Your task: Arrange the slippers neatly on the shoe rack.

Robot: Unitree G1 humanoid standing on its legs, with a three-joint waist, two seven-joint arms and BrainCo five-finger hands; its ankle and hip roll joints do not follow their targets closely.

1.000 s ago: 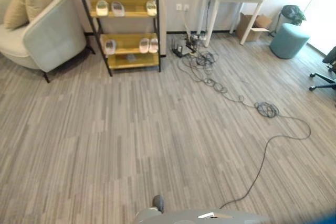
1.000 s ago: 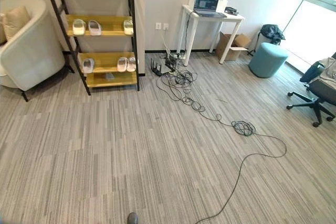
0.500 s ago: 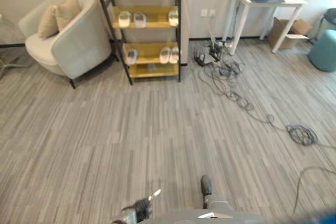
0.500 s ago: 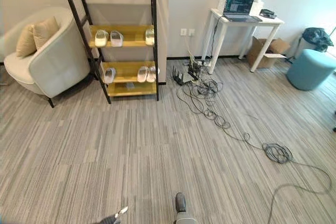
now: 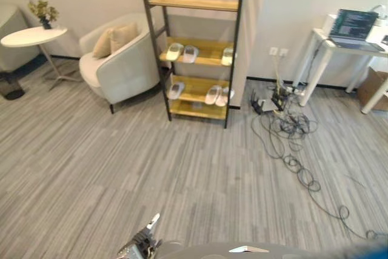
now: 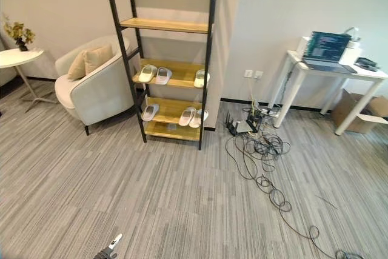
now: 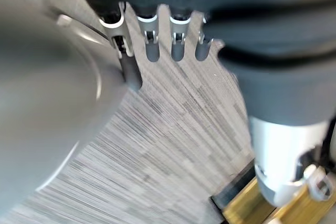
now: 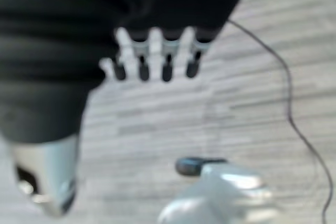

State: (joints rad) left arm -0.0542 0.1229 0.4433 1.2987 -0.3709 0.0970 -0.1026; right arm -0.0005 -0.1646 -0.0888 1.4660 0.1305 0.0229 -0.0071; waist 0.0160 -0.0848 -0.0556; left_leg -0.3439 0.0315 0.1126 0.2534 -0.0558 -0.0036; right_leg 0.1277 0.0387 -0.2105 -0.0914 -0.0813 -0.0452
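A tall black-framed shoe rack (image 5: pixel 232 59) with wooden shelves stands against the far wall. Pale slippers lie on it: a pair (image 5: pixel 182 53) and a single one (image 5: pixel 227 56) on the middle shelf, a single one (image 5: pixel 176 90) and a pair (image 5: pixel 217 95) on the shelf below. The upper shelves are bare. My left hand (image 7: pixel 177 45) hangs open over the grey floor and holds nothing; its tip (image 5: pixel 142 247) shows at the lower edge of the left eye view. In its own wrist view my right hand (image 8: pixel 167 61) also hangs open and empty above the floor.
A pale armchair (image 5: pixel 121 68) with cushions stands left of the rack, with a round white side table (image 5: pixel 33 36) and plant further left. Tangled cables (image 5: pixel 285 131) lie on the floor right of the rack, below a white desk (image 5: pixel 364 43) with a laptop.
The camera has swung left and up: the rack now shows taller and nearer the middle, and the side table has come into view. The slippers have not moved.
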